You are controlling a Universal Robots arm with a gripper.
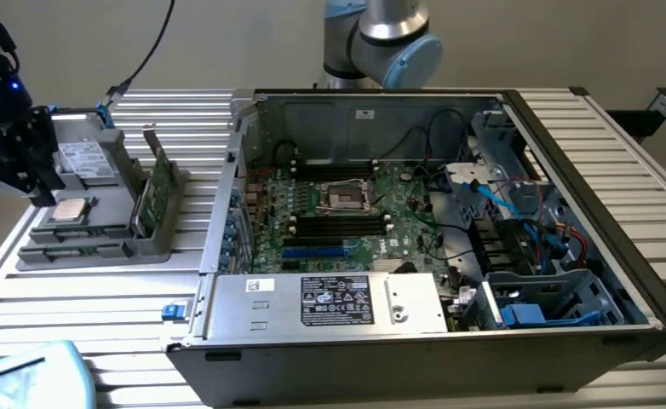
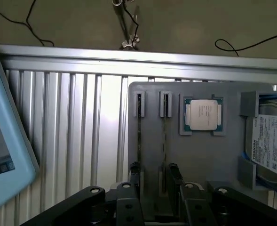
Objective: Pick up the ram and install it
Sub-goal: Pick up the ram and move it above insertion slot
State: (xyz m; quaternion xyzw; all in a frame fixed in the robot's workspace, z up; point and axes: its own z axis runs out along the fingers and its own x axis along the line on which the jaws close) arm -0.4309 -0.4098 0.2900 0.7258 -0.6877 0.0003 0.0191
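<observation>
1. As it hovers above the grey tray (image 2: 209, 160), the hand (image 2: 154, 168) stands part open, with its two dark fingers (image 2: 174, 173) a little apart and gripping nothing.
2. The ram (image 2: 164, 141) stands on edge in a narrow slot of that tray. It shows as a thin line running out from between the fingers, and nothing touches it.
3. A second thin board (image 2: 139, 141) stands in a parallel slot just beside the ram, on the side away from the processor (image 2: 203, 114).
4. The processor lies flat in its own recess, between the ram's slot and a hard drive (image 2: 270, 141) at the tray's edge.
5. The tray rests on the ribbed metal bench (image 2: 72, 132), near a light-blue device (image 2: 4, 141).
6. In the exterior view, the open computer case (image 1: 424, 362) sits on the bench to the exterior view's right of the tray, with its motherboard (image 1: 345, 213) exposed.
</observation>
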